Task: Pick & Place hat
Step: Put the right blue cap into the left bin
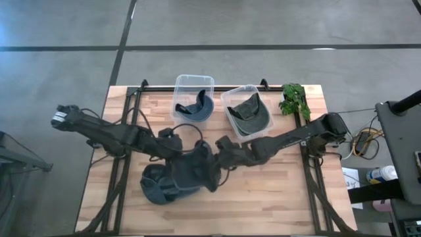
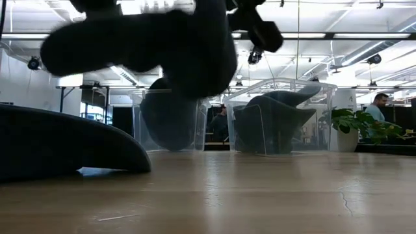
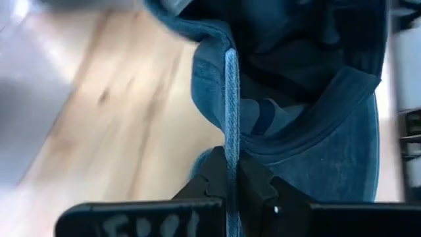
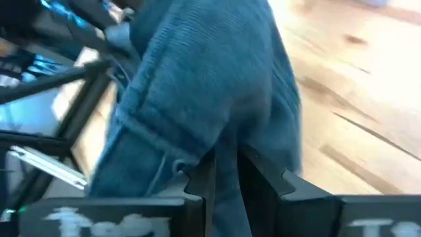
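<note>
The hat (image 1: pixel 191 170) in play was soft blue denim with a corded, ribbed weave and a stitched seam along its rim; it hung bunched between the two arms near the middle of the table (image 1: pixel 276 191), lifted above the boards, as the low view showed it dark and clear of the surface. The left gripper (image 3: pixel 230 172) had its fingers pinched narrow on the hat's pale stitched edge, the fabric passing straight between them. The right gripper (image 4: pixel 227 172) was likewise clamped close on a fold of the same cloth from the other side. Just beside and below the held hat in the high view lay a second denim hat (image 1: pixel 154 187), flat on the wood, rounded and slumped. The table was pale planked wood with visible grain, edged by a dark metal frame. At its far side stood two clear plastic bins with rounded corners: the left bin (image 1: pixel 194 82) held one dark blue hat (image 1: pixel 196 108), and the right bin (image 1: pixel 231 99), set at a slant, held one grey-green hat (image 1: pixel 250 113). That made four hats and two bins. One small leafy green plant (image 1: pixel 294 99) stood just beside the right bin near the table's far corner.
</note>
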Tool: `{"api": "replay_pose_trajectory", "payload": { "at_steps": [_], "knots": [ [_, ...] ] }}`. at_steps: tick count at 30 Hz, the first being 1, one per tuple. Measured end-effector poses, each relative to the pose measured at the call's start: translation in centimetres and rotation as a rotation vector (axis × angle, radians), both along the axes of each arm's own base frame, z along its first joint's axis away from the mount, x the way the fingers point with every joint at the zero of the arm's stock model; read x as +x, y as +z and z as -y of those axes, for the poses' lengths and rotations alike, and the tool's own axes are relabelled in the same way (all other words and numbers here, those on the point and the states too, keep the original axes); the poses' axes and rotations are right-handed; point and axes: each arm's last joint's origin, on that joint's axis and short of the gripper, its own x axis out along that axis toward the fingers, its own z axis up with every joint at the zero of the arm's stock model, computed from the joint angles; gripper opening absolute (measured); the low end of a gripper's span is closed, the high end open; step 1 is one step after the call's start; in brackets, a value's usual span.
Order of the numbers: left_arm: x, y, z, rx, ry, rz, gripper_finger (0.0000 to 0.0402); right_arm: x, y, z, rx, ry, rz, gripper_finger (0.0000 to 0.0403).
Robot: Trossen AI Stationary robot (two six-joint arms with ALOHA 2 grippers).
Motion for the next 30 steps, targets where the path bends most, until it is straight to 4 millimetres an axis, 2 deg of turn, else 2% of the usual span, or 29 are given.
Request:
{"api": "replay_pose_trajectory", "payload": {
  "at_steps": [7,12,14,15,18,19,21,24,27,30],
  "knots": [
    [-0.3,-0.9,-0.3,0.011,0.053,-0.096,0.0010,-1.5,-0.6,0.1,-0.017,-0.037,-0.151,0.0060],
    [-1.2,-1.2,-0.3,0.000,0.024,-0.207,0.0010,-3.4,1.0,0.2,-0.067,-0.056,-0.211,0.0059],
    [-1.6,0.0,-0.4,-0.004,0.015,-0.243,0.0010,-4.3,1.9,0.2,-0.074,-0.049,-0.214,0.0059],
    [-1.7,1.5,-0.4,-0.011,0.012,-0.217,0.0010,-4.7,2.3,0.2,-0.073,-0.045,-0.212,0.0059],
    [-2.4,6.4,-0.6,0.038,0.013,-0.022,0.0010,-6.0,3.7,-0.1,-0.075,-0.051,-0.185,0.0059],
    [-2.6,7.2,-0.8,0.096,0.027,0.016,0.0010,-6.3,4.0,-0.1,-0.083,-0.058,-0.172,0.0059],
    [-3.2,7.1,-1.3,0.179,0.032,-0.014,0.0009,-6.7,4.6,0.0,-0.098,-0.070,-0.146,0.0059],
    [-3.2,7.1,-1.2,0.073,-0.014,-0.049,0.0009,-7.0,5.0,0.2,-0.101,-0.079,-0.132,0.0059],
    [-3.5,5.9,-1.3,0.179,0.108,-0.070,0.0009,-7.0,5.2,0.1,-0.100,-0.079,-0.128,0.0059],
    [-3.2,6.0,-1.2,0.039,0.012,-0.060,0.0007,-7.0,5.1,0.1,-0.099,-0.077,-0.133,0.0059]
  ]
}}
